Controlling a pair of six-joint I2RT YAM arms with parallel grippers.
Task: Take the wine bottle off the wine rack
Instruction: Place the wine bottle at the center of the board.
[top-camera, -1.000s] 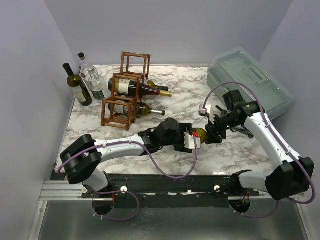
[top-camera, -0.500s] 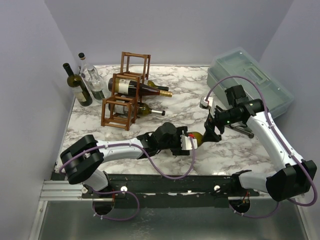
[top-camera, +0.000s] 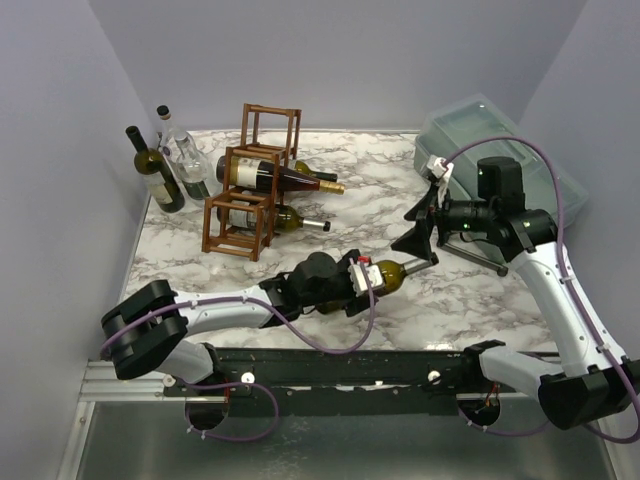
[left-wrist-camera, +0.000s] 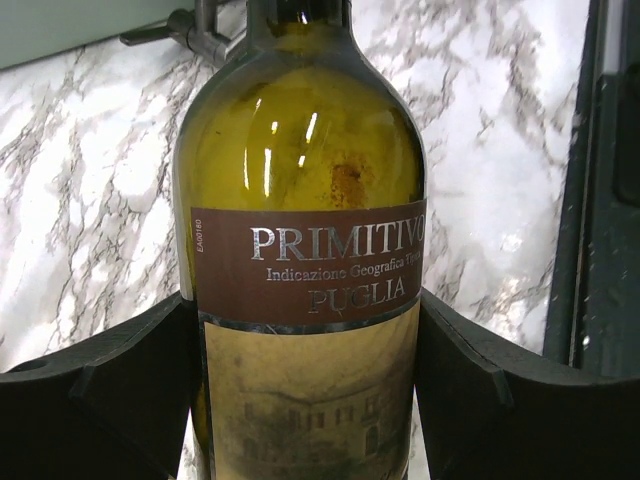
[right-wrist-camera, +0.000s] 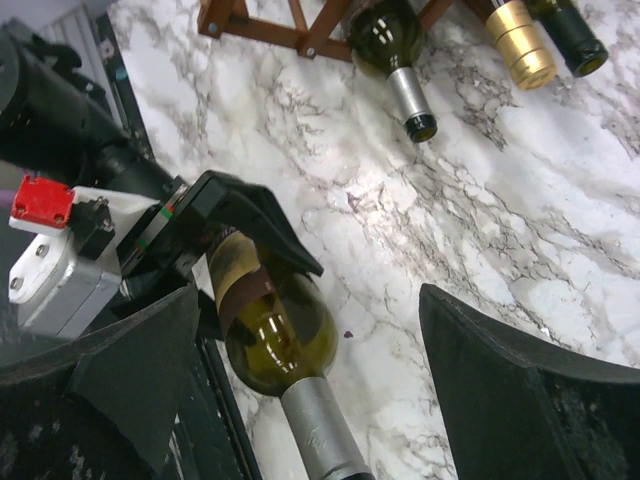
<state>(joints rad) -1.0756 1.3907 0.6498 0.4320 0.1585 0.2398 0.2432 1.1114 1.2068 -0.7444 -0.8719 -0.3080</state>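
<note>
Left pincer (right-wrist-camera: 256, 288) grips the wine bottle (right-wrist-camera: 283, 338) above the marble tabletop (right-wrist-camera: 520, 200).

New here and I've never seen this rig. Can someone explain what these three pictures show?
Two robot arms are bolted at the near edge of a white marble-pattern table. The wide picture comes from a fixed camera above and behind them; the other two come from a camera on each wrist. On the table stand a reddish-brown wooden wine rack with dark bottles lying in it, two upright glass bottles at the far left corner, and a translucent grey plastic box at the far right. The left arm's fingers clamp a green glass wine bottle with a brown Primitivo label. The right arm's fingers are open and hold nothing, near that bottle's neck.
</note>
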